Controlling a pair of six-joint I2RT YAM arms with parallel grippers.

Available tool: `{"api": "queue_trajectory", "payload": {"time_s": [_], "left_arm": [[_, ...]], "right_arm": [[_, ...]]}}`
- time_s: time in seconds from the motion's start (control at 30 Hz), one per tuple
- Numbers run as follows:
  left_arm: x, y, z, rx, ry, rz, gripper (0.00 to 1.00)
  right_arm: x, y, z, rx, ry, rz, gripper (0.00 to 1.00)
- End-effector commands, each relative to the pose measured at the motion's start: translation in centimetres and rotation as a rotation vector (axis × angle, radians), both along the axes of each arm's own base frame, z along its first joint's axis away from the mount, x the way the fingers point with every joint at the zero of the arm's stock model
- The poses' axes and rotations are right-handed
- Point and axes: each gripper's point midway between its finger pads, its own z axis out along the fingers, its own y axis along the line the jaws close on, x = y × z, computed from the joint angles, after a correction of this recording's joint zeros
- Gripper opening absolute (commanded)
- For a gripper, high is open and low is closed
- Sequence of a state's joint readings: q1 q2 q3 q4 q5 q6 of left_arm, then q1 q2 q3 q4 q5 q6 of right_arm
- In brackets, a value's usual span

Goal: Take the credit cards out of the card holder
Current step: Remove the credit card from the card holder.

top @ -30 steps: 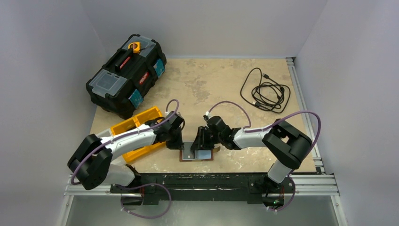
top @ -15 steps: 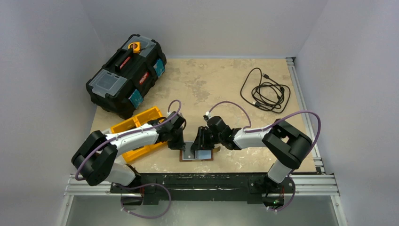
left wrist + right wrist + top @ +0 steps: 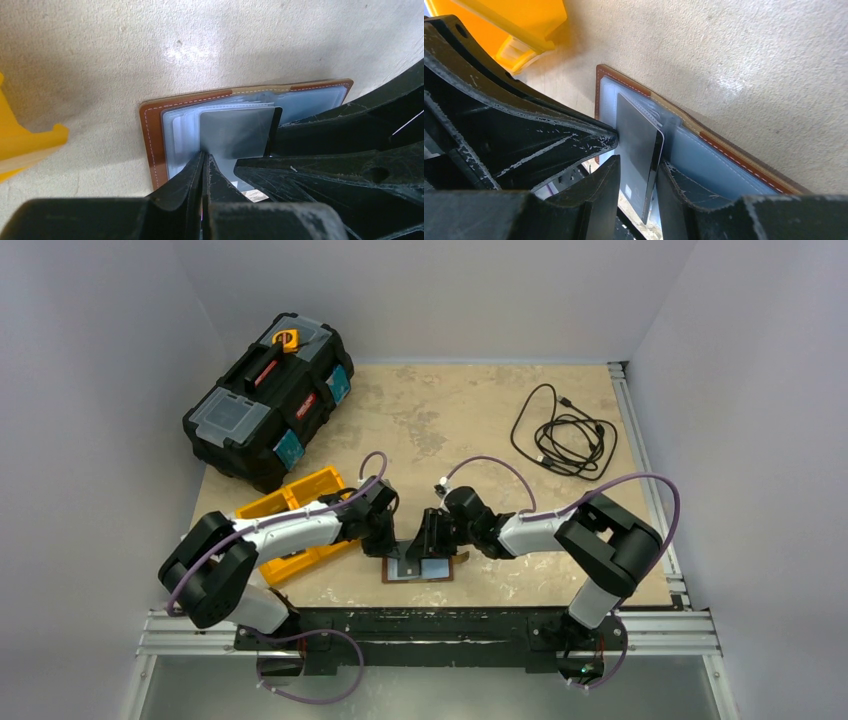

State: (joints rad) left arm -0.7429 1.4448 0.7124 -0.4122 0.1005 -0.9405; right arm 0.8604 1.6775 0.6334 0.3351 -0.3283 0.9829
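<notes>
While the card holder (image 3: 425, 571) lies open at the frame's lower centre, the left pincer (image 3: 204, 157) pinches a grey card (image 3: 235, 130) between the half-parted fingers (image 3: 599, 195) of the right pincer (image 3: 639, 165).

One each — card holder (image 3: 151, 140), card (image 3: 235, 131), toolbox (image 3: 268, 398), tray (image 3: 300, 483), cable (image 3: 565, 435)

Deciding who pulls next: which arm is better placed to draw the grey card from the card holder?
Left, likely: the left claw is shut on the edge of the grey card, which sticks out of the card holder; the right claw stands open astride it.
</notes>
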Motion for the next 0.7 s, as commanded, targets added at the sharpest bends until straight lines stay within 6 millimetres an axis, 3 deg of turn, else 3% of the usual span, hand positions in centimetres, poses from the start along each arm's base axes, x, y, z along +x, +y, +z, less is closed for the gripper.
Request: {"api": "queue_trajectory", "payload": {"time_s": [0.0, 0.47, 0.67], "left_arm": [[-1.4, 2.0, -2.7, 0.119, 0.066, 0.036, 0.0], [-2.2, 3.2, -3.9, 0.177, 0.11, 0.083, 0.0], [-2.2, 3.1, -3.9, 0.17, 0.11, 0.084, 0.0]], "right_arm": [[-0.2, -2.3, -2.3, -0.043, 0.029, -0.039, 0.33], [-0.1, -3.1, 0.5, 0.221, 0.054, -0.072, 0.34], [-0.5, -2.8, 0.9, 0.283, 0.077, -0.075, 0.27]]}}
